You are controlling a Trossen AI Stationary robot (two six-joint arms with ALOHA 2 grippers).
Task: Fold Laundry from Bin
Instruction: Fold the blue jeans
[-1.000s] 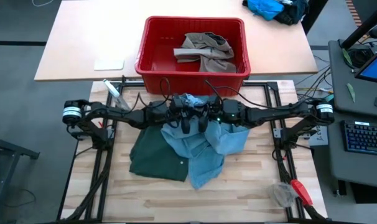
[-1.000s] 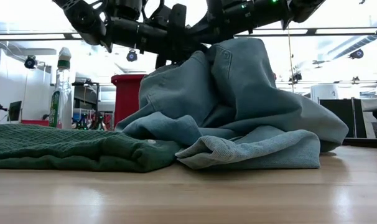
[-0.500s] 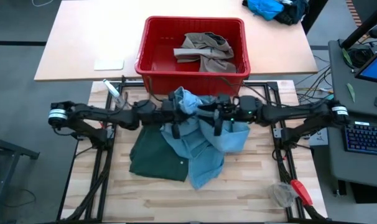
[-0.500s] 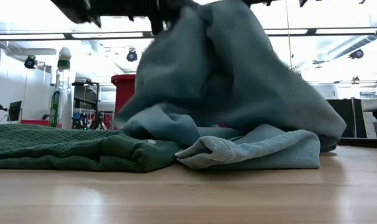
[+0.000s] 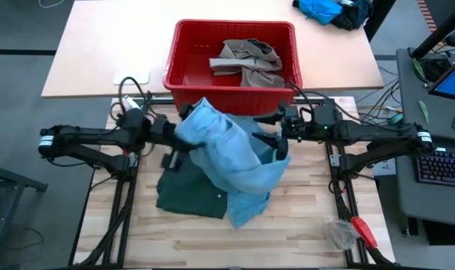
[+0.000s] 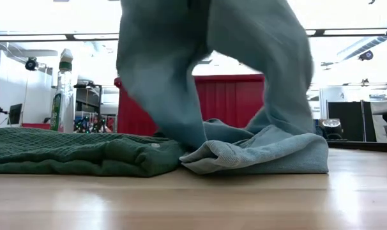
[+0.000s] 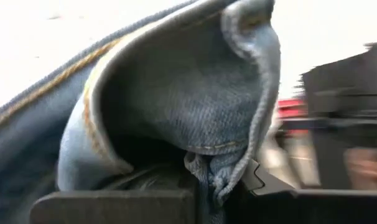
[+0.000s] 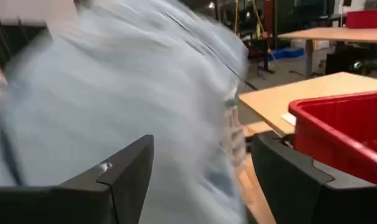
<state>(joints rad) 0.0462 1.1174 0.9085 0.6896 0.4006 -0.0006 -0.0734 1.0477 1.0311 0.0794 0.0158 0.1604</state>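
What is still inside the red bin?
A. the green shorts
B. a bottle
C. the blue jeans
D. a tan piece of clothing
D: a tan garment lies in the red bin, while the green shorts and blue jeans are outside it on the wooden table.

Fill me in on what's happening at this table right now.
Two robot arms are handling laundry beside a red bin. The left gripper is clamped on the light blue denim trousers and holds one end up off the table, while the rest drapes down onto the wood. The right gripper is open beside the trousers, holding nothing. Dark green shorts lie flat on the table, partly under the denim. A khaki piece is in the bin.
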